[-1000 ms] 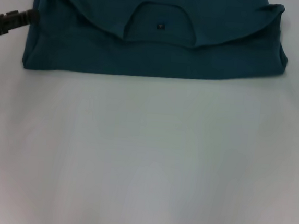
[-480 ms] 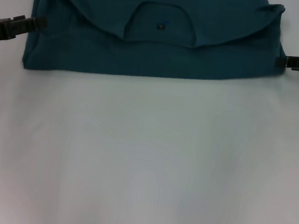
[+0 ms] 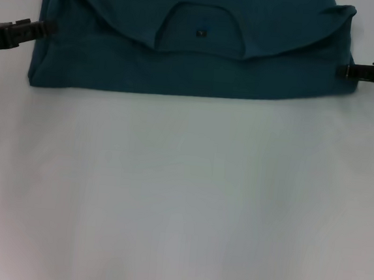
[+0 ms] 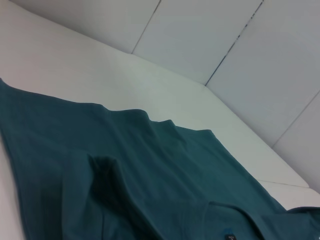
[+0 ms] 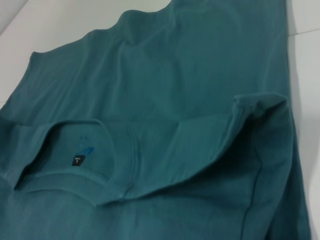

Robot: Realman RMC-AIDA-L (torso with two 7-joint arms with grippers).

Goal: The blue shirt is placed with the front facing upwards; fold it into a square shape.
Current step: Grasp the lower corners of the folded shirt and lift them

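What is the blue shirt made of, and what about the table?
The blue shirt looks like soft, matte knit cloth, probably cotton: it creases, folds and has a ribbed collar. The table looks hard, smooth and white, slightly shiny, perhaps laminate or plastic; I can't be sure.

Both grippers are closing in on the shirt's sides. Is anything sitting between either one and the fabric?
Nothing visible. The left gripper is at the left edge of the blue shirt and the right gripper at its right edge, with only bare white table around them.
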